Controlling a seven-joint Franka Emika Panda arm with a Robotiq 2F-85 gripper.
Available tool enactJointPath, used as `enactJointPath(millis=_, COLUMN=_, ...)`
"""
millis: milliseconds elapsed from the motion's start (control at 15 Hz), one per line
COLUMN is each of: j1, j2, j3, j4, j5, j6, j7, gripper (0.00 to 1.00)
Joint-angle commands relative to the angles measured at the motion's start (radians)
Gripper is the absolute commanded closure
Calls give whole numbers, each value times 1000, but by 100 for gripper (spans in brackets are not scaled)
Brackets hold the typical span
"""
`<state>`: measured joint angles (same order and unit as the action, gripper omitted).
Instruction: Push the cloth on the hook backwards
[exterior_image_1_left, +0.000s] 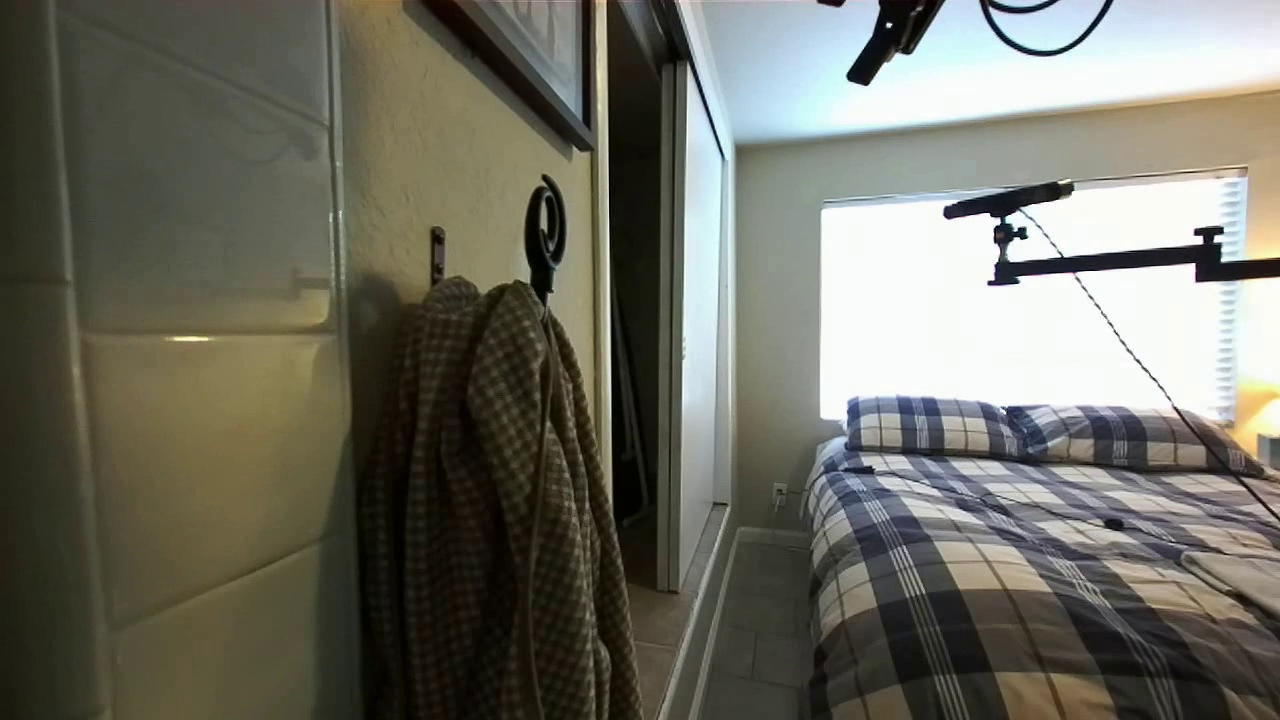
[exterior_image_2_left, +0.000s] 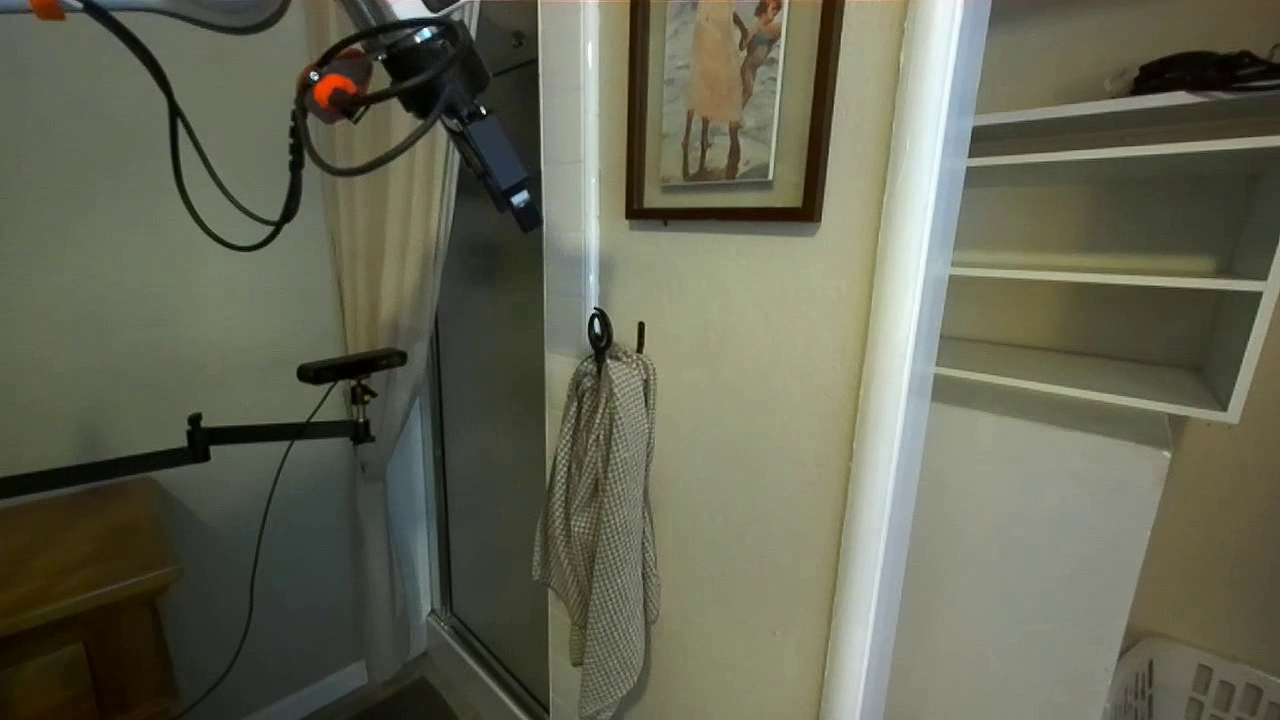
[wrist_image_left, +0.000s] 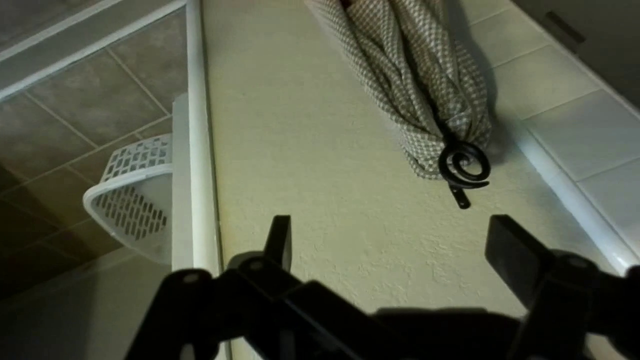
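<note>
A brown-and-white checked cloth hangs from a black spiral hook on the wall. The cloth shows in both exterior views (exterior_image_1_left: 500, 480) (exterior_image_2_left: 610, 520), as does the hook (exterior_image_1_left: 545, 240) (exterior_image_2_left: 600, 338). In the wrist view, the cloth (wrist_image_left: 400, 75) hangs towards the top edge and the hook (wrist_image_left: 466, 167) is right of centre. My gripper (wrist_image_left: 390, 225) is open and empty, with bare wall between its fingers. It is apart from the cloth. In the exterior views, the gripper (exterior_image_1_left: 865, 70) (exterior_image_2_left: 525, 212) is high up, above the level of the hook.
A framed picture (exterior_image_2_left: 725, 214) hangs on the wall above the hook. A white door frame (exterior_image_2_left: 890, 400) and shelves (exterior_image_2_left: 1100, 280) are beside it. A camera on a black arm (exterior_image_2_left: 280, 432) stands out. A bed (exterior_image_1_left: 1000, 560) and a white basket (wrist_image_left: 135, 172) are also in view.
</note>
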<state>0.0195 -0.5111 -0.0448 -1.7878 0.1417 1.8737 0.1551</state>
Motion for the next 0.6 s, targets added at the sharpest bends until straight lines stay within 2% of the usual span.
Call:
enactJointPath(millis=0, j1=36, j2=-9, j3=-103, j4=21, j5=175, j6=-97, j7=-133, gripper=0)
enactJointPath(millis=200, j1=55, j2=-14, j3=-160, j4=17, j5=275, j6=-112, j7=-291, gripper=0)
enactJointPath(millis=267, j1=8, j2=-10, j3=-113, j4=8, j5=221, j6=-95, j7=-213, gripper=0)
enactJointPath(millis=533, j1=20, j2=-10, j3=-137, j4=8, j5=259, j6=-95, j7=-279, gripper=0)
